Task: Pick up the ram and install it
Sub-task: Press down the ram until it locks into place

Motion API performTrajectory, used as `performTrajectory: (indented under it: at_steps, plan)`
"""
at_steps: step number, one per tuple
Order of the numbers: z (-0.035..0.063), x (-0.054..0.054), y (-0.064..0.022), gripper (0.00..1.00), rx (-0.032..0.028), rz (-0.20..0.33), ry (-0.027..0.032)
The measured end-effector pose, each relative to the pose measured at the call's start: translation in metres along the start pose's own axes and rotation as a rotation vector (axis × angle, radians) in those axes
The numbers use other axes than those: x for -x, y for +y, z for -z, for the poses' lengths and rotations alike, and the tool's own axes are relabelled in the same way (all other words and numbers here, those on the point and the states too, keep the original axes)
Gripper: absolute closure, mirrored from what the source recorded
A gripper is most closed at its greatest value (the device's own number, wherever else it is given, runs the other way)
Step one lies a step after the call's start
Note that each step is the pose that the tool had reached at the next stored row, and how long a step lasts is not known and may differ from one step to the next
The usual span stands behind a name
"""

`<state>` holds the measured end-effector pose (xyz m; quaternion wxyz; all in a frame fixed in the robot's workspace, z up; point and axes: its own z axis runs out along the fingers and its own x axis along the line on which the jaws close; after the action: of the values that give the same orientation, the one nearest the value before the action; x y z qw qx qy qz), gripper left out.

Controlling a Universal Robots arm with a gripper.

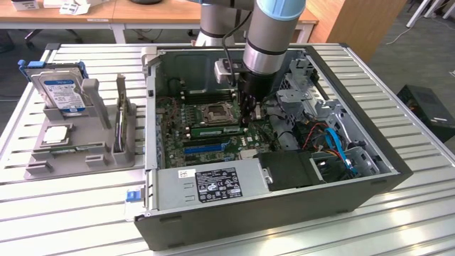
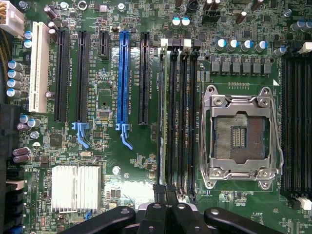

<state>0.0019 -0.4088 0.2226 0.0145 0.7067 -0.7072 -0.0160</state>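
Claw (image 1: 250,122) status: found clenched, fingers (image 2: 161,191) brought together with no gap visible between them. Positioned low inside the open case (image 1: 370,176), over the motherboard (image 1: 178,114), at the memory-slot bank (image 2: 178,117).

Ram (image 1: 213,131) location: identified as a thin green stick standing on edge in the slot bank, directly below the claw at one end and extending away from it toward the exterior view's left. Seen edge-on from the wrist (image 2: 160,122) as a narrow pale line, starting just under the fingertips and running straight ahead of them along the outermost slot. Judged to be resting in that slot rather than hanging free – could not be confirmed as fully seated, nor as latched.

Contact: could not be determined whether the closed tips pinched the top edge of the ram, pressed on it, or merely hovered above it.

Governing relation – long axis of the ram laid parallel to the slots and to the blue slot (image 1: 206,148), with the claw placed over the near end only, not over the middle. Far end left well away from the claw, unsupported by it.

Neighbouring parts, relative to the claw:
- CPU socket (image 1: 217,113) found open and empty, beside the slot bank on the side away from the blue slot.
- Parts holder (image 1: 42,165) with hard drive (image 1: 63,90) set well apart from the claw, outside the case.

Assessment: pick-up judged complete; installation judged in progress at the slot.
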Motion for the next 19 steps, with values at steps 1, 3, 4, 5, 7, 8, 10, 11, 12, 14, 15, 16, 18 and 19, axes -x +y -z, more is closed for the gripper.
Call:
performTrajectory:
  at_steps: [1, 3, 4, 5, 7, 8, 10, 11, 12, 14, 15, 16, 18, 19]
  plan:
    - [0.0, 0.0, 0.0, 0.89, 0.0, 0.0, 0.0]
    - [0.0, 0.0, 0.0, 0.89, -0.0001, 0.0, -0.0001]
    - [0.0, 0.0, 0.0, 0.89, 0.0, 0.0, -0.0001]
    - [-0.0003, 0.0, 0.0, 0.89, -0.0001, 0.0, -0.0001]
    - [-0.0004, 0.0, 0.0, 0.89, 0.0, 0.0, -0.0001]
    - [-0.0003, 0.0, 0.0, 0.89, 0.0, 0.0, 0.0]
    - [-0.0004, 0.0, 0.0, 0.89, 0.0, 0.0, 0.0]
    - [-0.0003, 0.0, 0.0, 0.89, 0.0, 0.0, -0.0001]
    - [0.0001, 0.0, 0.0, 0.89, -0.0001, 0.0, -0.0004]
    - [0.0017, 0.0, 0.0001, 0.89, 0.0, 0.0, -0.0007]
    - [0.003, 0.0, 0.0001, 0.89, 0.0, 0.0, -0.0001]
    - [0.0045, 0.0, 0.0002, 0.89, -0.0001, 0.0, -0.0001]
    - [0.008, 0.0, 0.0004, 0.89, -0.0001, 0.0, -0.0001]
    - [0.0098, 0.0, 0.0004, 0.89, 0.0, 0.0, -0.0001]
